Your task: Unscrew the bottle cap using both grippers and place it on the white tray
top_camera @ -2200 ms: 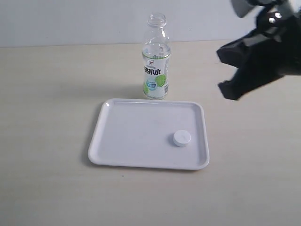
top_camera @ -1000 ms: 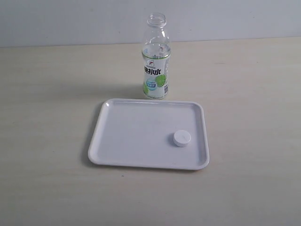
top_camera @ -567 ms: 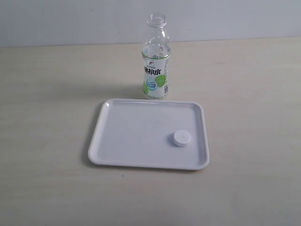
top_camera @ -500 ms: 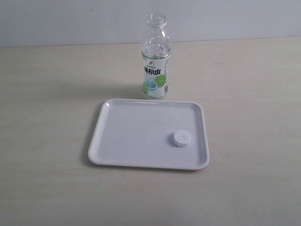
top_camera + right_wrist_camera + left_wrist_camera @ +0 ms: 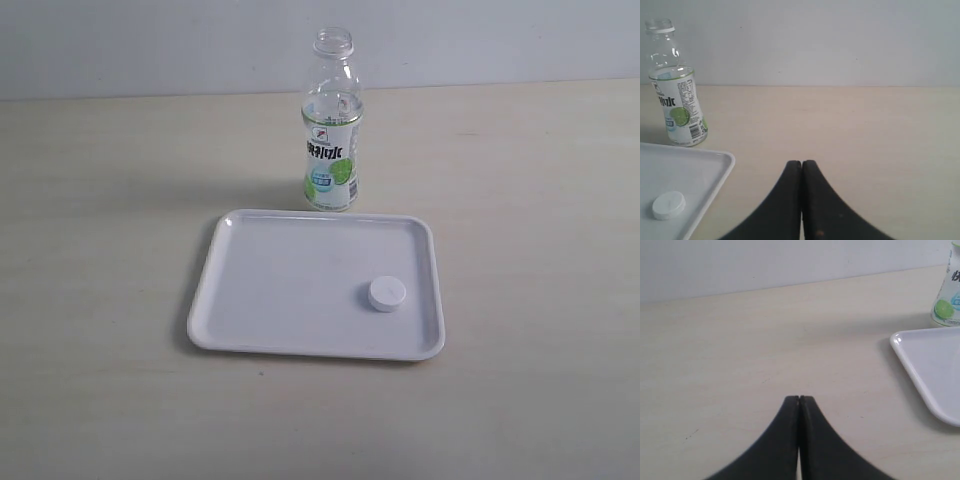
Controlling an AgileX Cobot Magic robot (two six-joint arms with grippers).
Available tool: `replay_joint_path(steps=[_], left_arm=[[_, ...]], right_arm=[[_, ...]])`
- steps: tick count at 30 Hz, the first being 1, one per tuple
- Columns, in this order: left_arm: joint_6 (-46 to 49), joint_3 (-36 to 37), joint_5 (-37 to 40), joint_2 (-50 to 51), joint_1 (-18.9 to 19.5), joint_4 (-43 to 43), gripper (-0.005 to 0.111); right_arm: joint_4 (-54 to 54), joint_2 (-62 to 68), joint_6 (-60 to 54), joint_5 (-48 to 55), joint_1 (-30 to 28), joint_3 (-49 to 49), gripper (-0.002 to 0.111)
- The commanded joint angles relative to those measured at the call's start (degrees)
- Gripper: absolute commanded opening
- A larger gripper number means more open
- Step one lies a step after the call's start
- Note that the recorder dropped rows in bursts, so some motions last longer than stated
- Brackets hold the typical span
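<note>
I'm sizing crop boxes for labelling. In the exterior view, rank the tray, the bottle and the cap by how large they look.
1. the white tray, by far the widest
2. the bottle
3. the bottle cap, clearly smallest

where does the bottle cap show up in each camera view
Exterior: the bottle cap lies on the white tray, toward its right side.
Left wrist: not in it; only a tray corner and the bottle base show.
Right wrist: cap on the tray, near its rim.
Shared landmark: the bottle beside the tray.
</note>
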Motion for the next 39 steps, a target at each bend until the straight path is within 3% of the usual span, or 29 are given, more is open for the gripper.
replay_joint_path(steps=[1, 39], left_arm=[[0.0, 0.0, -0.4, -0.4, 0.2, 0.0, 0.0], [0.0, 0.0, -0.4, -0.4, 0.2, 0.0, 0.0]], right_arm=[[-0.7, -0.3, 0.1, 0.2, -2.2, 0.3, 0.0], [-1.0, -0.3, -1.8, 0.3, -3.3, 0.3, 0.0]])
